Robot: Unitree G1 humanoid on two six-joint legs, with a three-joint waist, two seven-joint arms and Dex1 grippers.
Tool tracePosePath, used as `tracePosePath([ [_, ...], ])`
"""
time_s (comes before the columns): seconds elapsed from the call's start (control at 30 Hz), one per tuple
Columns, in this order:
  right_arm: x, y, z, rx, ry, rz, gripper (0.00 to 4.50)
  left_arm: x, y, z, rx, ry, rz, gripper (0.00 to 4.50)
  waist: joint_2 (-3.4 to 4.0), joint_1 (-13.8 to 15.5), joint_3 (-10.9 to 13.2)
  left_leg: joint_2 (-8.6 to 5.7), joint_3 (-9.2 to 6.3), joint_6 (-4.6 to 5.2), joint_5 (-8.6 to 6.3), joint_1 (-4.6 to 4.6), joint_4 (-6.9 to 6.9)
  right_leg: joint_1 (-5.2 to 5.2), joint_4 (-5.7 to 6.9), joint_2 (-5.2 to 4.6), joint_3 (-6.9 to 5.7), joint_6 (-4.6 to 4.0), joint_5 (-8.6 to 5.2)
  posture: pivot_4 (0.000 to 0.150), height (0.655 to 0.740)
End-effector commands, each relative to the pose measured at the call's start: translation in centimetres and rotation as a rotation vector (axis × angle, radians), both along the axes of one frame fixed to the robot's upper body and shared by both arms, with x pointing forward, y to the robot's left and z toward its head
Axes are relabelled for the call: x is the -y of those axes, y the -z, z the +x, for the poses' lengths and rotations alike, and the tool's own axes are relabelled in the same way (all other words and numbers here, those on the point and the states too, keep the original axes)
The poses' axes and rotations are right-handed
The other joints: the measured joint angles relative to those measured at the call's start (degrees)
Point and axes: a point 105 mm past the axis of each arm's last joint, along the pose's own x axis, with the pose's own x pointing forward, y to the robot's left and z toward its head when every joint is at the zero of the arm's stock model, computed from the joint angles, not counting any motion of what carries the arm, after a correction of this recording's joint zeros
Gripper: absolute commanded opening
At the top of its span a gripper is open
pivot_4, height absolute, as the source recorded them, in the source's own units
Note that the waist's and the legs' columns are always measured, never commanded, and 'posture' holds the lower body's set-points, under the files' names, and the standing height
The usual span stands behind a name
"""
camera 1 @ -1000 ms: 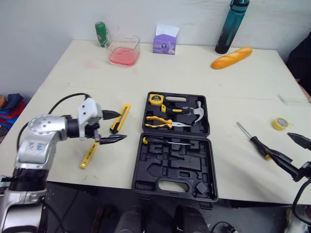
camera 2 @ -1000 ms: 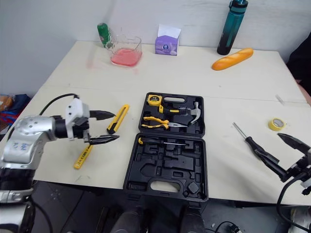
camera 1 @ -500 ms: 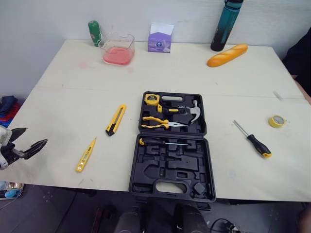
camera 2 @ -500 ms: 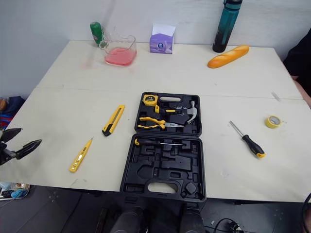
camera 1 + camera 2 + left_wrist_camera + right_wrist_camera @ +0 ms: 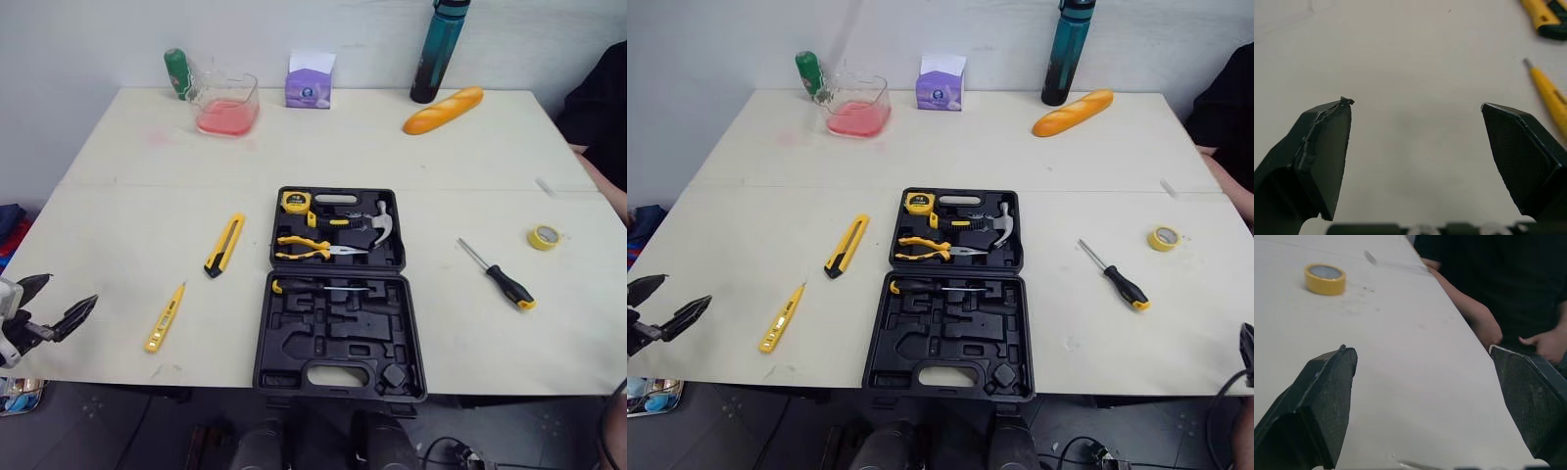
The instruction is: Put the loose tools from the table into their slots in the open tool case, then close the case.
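Cream table (image 5: 127,225) against a pale wall (image 5: 98,39).

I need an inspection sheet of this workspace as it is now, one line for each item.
Surface: pale table, a seam across it, a faint pink stain at the far left.
Job's things: open tool case holds tape measure, pliers, hammer and stowed screwdriver; utility knife and tester pen lie loose to its left, loose screwdriver to its right.
Clutter: tape roll, green bottle, container with pink contents, tissue box, teal bottle, bread loaf.
Grippers: left gripper and right gripper, jaws open, empty.
Cables: black cable below the near right corner.
Surroundings: white wall; person in dark clothes at the table's right side.
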Motion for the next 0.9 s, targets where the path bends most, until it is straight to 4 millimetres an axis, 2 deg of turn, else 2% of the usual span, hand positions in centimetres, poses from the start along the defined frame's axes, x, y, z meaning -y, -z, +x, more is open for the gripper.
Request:
tracePosePath([
  [0.03,-0.7,-2.5,1.1,0.021,-0.071,-0.044,4.50,2.1,-1.8,0.8,0.063,0.076,0.001,4.45,0.00,0.0,0.0,0.00,0.01,0.01,0.00,0.00,0.00,0.00,-0.01,0.00,0.00,0.00,0.00,0.150,0.7400],
  [0.2,-4.2,-5.4,2.9,-0.006,-0.304,-0.057,4.50,7.0,-4.2,3.1,0.108,0.275,-0.010,4.45,0.02,0.7,0.0,-0.02,0.07,0.04,-0.01,0.00,0.04,0.00,0.00,0.00,0.06,0.02,0.02,0.150,0.7400],
  [0.27,-4.9,-5.9,3.3,-0.076,-0.334,-0.030,4.50,8.9,-4.8,3.7,0.101,0.362,-0.022,4.45,0.04,0.8,0.0,0.00,0.06,0.02,0.00,0.00,0.02,0.00,0.00,0.04,0.06,0.02,0.02,0.150,0.7400],
  [0.37,-6.0,-5.9,3.7,-0.231,-0.370,-0.006,4.50,11.7,-5.5,3.8,0.086,0.502,-0.023,4.45,0.04,0.9,0.0,0.02,0.05,0.23,0.10,-0.05,0.00,-0.02,-0.01,0.10,0.02,0.00,0.01,0.150,0.7400],
  [0.47,-7.8,-7.3,3.9,-0.267,-0.476,0.044,4.50,15.1,-5.5,3.2,0.036,0.678,-0.037,4.45,0.04,0.8,0.0,0.01,0.08,0.35,0.04,-0.11,0.00,-0.02,-0.03,0.12,-0.01,0.02,0.02,0.150,0.7400],
  [0.57,-9.5,-6.2,3.5,-0.470,-0.605,0.033,4.50,20.3,-6.9,2.1,0.091,0.927,-0.184,4.45,0.14,0.9,0.1,-0.02,0.21,0.43,-0.03,-0.12,0.01,-0.02,-0.10,0.26,-0.02,0.07,0.05,0.150,0.7400],
  [0.6,-9.6,-5.9,3.5,-0.511,-0.611,0.036,4.50,21.3,-6.9,1.7,0.076,0.983,-0.198,4.45,0.10,1.0,0.1,-0.05,0.24,0.47,-0.03,-0.13,0.01,-0.01,-0.11,0.29,-0.01,0.10,0.06,0.150,0.7400],
  [0.77,-9.6,-5.5,4.4,-0.591,-0.626,0.022,4.50,24.0,-6.4,1.1,0.010,1.130,-0.171,4.45,-0.02,1.2,0.1,-0.02,0.28,0.45,0.01,-0.14,0.04,0.01,-0.23,0.66,-0.04,0.18,0.10,0.150,0.7400],
  [0.83,-10.0,-4.8,5.0,-0.661,-0.669,-0.004,4.50,25.9,-5.8,0.9,-0.015,1.234,-0.134,4.45,-0.01,1.2,0.1,0.04,0.35,0.44,0.01,-0.13,0.10,0.01,-0.29,0.82,-0.07,0.22,0.13,0.150,0.7400],
  [0.9,-9.9,-4.3,5.4,-0.695,-0.674,-0.005,4.50,26.7,-5.7,0.7,-0.021,1.278,-0.124,4.45,-0.02,1.3,0.1,0.02,0.48,0.51,0.05,-0.10,0.16,0.01,-0.45,0.81,0.03,0.32,0.20,0.150,0.7400],
])
